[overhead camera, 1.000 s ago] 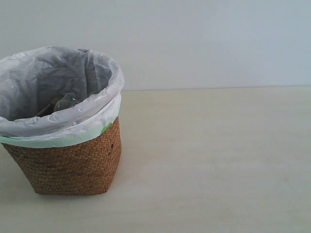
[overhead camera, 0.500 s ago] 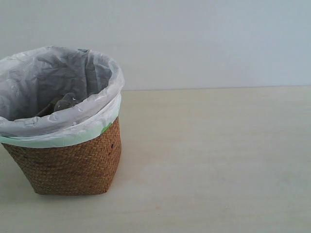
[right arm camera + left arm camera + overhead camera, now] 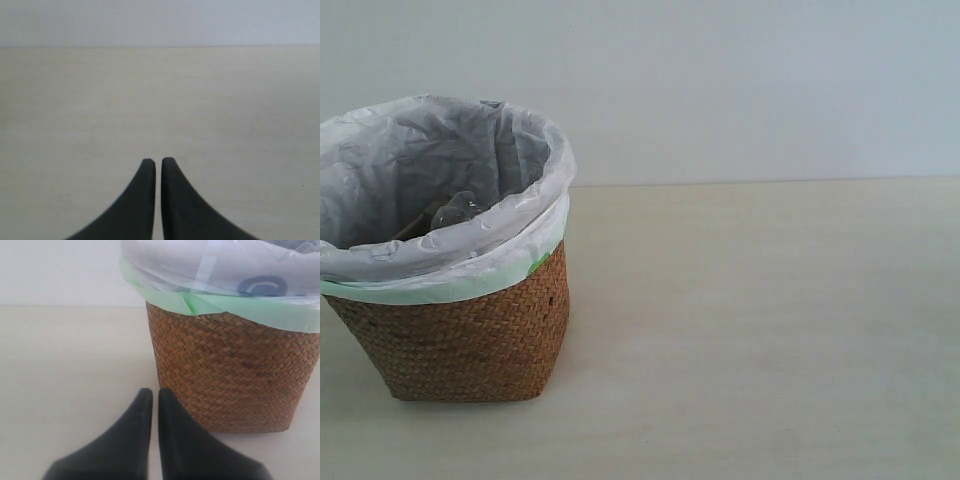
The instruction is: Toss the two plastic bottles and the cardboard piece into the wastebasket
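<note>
Black fingers of the left hand [image 3: 155, 392] are pressed almost together with nothing between them, well above the pale worktop [image 3: 65, 365] and held back from the wicker wastebasket [image 3: 230, 370]. The right hand [image 3: 158, 161] is clenched the same way and is also empty, with only bare worktop ahead of it. Neither hand shows in the exterior view.

The basket stands upright at the left of the worktop, with its white bag [image 3: 440, 270] folded out over the rim. Inside it, part of a clear plastic bottle [image 3: 455, 210] shows against the liner. The second one and the cardboard piece cannot be made out, and nothing lies loose on the worktop in view, so the job looks done or nearly so.

The main risk is probably the left hand. It is held clear of the woven wall, but a swing into it could nudge or tip the light basket and spill what is in it. Such a move might also snag the bag's loose, overhanging edge and drag the liner out.
</note>
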